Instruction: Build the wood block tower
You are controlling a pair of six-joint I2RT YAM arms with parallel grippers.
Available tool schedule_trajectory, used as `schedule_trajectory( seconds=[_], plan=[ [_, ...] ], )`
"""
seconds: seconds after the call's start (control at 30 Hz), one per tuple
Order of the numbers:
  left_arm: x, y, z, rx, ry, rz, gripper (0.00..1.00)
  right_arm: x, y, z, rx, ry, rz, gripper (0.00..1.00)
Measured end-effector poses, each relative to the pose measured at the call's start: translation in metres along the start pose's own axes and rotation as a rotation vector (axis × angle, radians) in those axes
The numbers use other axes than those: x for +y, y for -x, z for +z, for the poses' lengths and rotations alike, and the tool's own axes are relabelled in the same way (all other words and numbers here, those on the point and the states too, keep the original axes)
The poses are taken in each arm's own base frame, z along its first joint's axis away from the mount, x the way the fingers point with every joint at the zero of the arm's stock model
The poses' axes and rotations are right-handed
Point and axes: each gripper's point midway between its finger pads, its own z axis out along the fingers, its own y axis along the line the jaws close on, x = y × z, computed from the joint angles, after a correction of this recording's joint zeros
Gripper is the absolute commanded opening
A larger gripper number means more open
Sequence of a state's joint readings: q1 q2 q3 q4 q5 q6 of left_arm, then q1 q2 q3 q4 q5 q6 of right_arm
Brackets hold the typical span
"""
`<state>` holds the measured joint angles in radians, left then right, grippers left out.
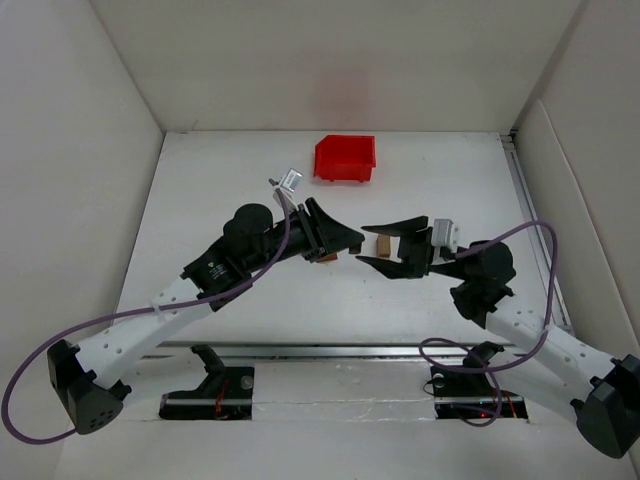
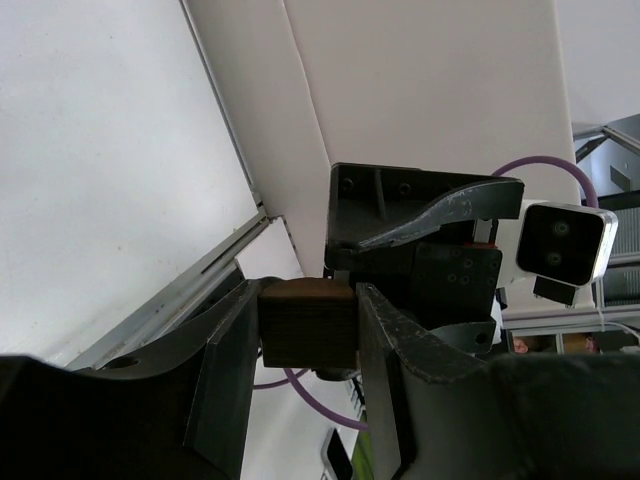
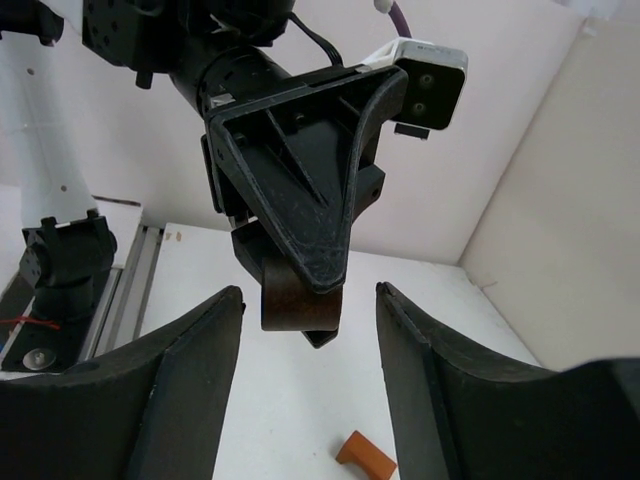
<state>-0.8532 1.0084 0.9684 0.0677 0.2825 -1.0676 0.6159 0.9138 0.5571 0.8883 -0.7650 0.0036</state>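
Left gripper pinching dark block, midway between side edges; right gripper spread. Likely handover step; next, close right gripper on dark block.

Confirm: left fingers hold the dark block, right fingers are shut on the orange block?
No. The right gripper is open; the orange block lies on the table, per the right wrist view. The left gripper does hold the dark block.

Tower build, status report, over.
Left gripper shut on dark block, off table. Right gripper open, empty. Loose block on table beneath it. Nothing blocking seen.
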Motion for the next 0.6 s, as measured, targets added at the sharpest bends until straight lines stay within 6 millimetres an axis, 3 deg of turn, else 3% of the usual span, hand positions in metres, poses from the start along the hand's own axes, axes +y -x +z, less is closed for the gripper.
schedule_trajectory(
  seconds=[0.13, 0.6],
  plan=[
    [-0.001, 0.000, 0.000, 0.000, -0.003, 0.001, 0.00, 0.001, 0.007, -0.002, -0.013, -0.002, -0.024, 0.50],
    [-0.011, 0.001, 0.000, 0.005, -0.048, 0.004, 0.00, -0.001, -0.003, -0.001, 0.011, -0.009, -0.008, 0.47]
  ],
)
